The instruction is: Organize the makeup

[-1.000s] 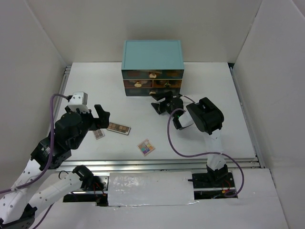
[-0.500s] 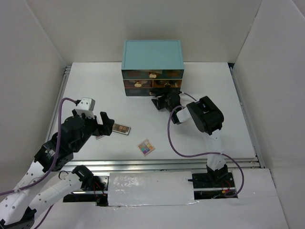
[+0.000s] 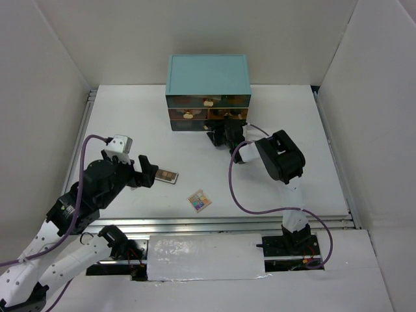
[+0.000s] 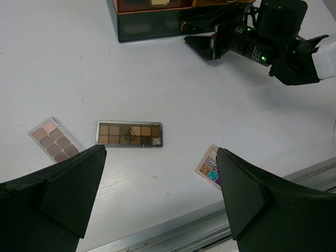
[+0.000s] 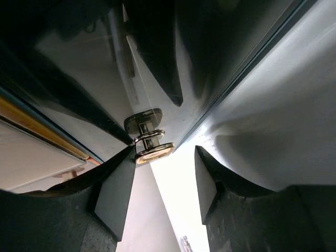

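A long brown eyeshadow palette (image 4: 129,134) lies on the white table, also in the top view (image 3: 168,176). A smaller pinkish palette (image 4: 54,140) lies to its left. A square multicolour palette (image 3: 199,201) lies nearer the front, half hidden by my finger in the left wrist view (image 4: 209,166). My left gripper (image 3: 147,172) hangs open and empty above the palettes (image 4: 160,157). My right gripper (image 3: 220,134) is open at the teal chest's bottom drawer. Its fingers flank the gold knob (image 5: 149,142), which touches the left finger (image 5: 118,184). Tube, stick, bottle and sponges are out of view.
The teal chest of drawers (image 3: 208,75) stands at the back centre, its drawers shut, each with gold knobs. White walls enclose the table on three sides. A metal rail (image 3: 221,224) runs along the front edge.
My left gripper has swung right and lowered over the palettes. My right gripper has moved back up to the chest's bottom drawer knob.
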